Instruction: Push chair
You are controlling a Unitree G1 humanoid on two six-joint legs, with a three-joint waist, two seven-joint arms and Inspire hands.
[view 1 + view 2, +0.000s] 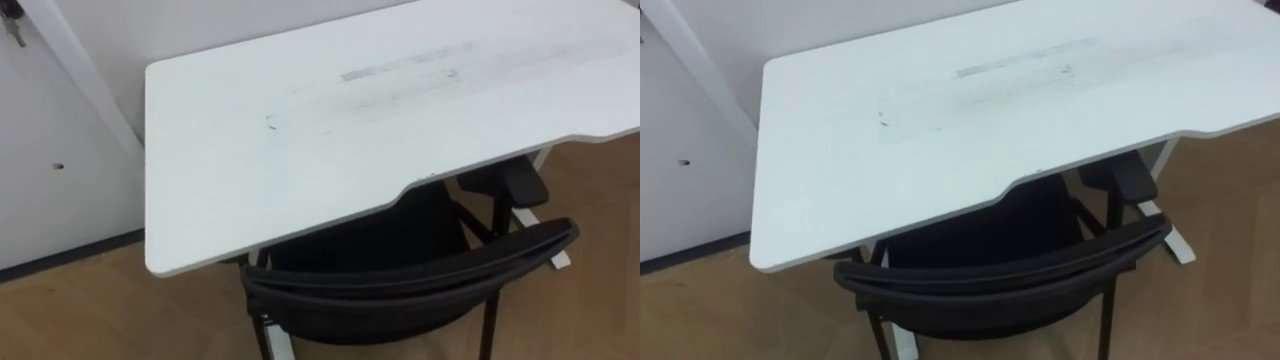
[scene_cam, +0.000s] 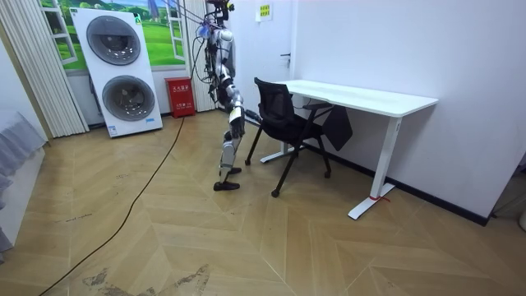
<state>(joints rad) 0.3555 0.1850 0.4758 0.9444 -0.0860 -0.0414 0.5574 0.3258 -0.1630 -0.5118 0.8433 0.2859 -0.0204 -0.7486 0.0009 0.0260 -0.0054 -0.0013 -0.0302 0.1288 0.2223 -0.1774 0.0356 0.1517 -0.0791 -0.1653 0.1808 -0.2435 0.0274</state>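
Looking down from my head, I saw the black office chair [image 1: 400, 290] right in front of me, its curved backrest nearest and its seat tucked partly under the front edge of the white desk [image 1: 300, 120]. The backrest sat at the shallow cutout in that edge, just clear of the top. One padded armrest [image 1: 517, 182] showed on my right, close beneath the desk's rim. Grey scuff marks [image 1: 400, 70] ran across the far half of the desktop. A white desk foot [image 1: 558, 260] lay on the wood floor [image 1: 80, 310] past the chair's right side. A white wall [image 1: 60, 190] with a dark baseboard [image 1: 70, 256] stood to my left.

From across the room, I stood directly behind the chair, at the room view's left of it, upright with one leg set back. My right hand [image 2: 239, 110] hung low, near the chair's back. Its fingers were spread, but I could not tell whether it touched the backrest. The chair stood at the desk's end nearest me, which was the room view's left end. Behind me were a stacked washer and dryer [image 2: 120, 70], a small red box [image 2: 180, 96] on the floor beside them, and a pale curtain [image 2: 37, 78] further along.
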